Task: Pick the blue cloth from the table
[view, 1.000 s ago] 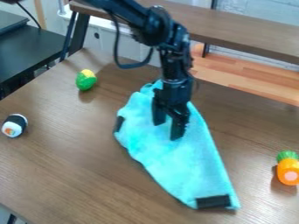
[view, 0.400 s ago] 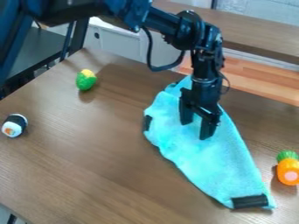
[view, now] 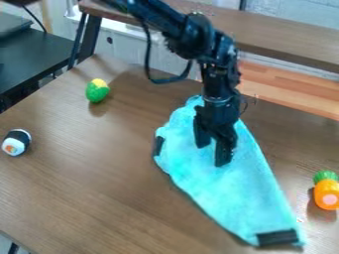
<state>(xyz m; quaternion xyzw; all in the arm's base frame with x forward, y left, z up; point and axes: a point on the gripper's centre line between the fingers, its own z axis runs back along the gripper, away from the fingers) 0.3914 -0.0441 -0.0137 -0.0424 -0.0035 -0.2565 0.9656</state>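
Observation:
Black and pointing down, the gripper [view: 212, 155] stands over the upper middle of the blue cloth [view: 228, 193]. Its two fingers are apart, with cloth surface visible between them, and their tips are at or just above the cloth; contact cannot be told. The cloth is light turquoise and lies spread on the wooden table [view: 99, 183], broad at the back and narrowing toward the front right. Dark strips mark its left edge and its front right corner. Part of its back section is hidden behind the gripper.
A green and yellow toy [view: 97, 91] lies at the back left. At the left edge is a toy sushi roll [view: 16, 142]. An orange toy with a green top [view: 326, 190] is near the right edge. Behind the table runs a wooden bench [view: 285, 37].
Together, the gripper and cloth have shifted right and slightly toward the front compared with a second ago. Since the middle frame both have come back a little to the left.

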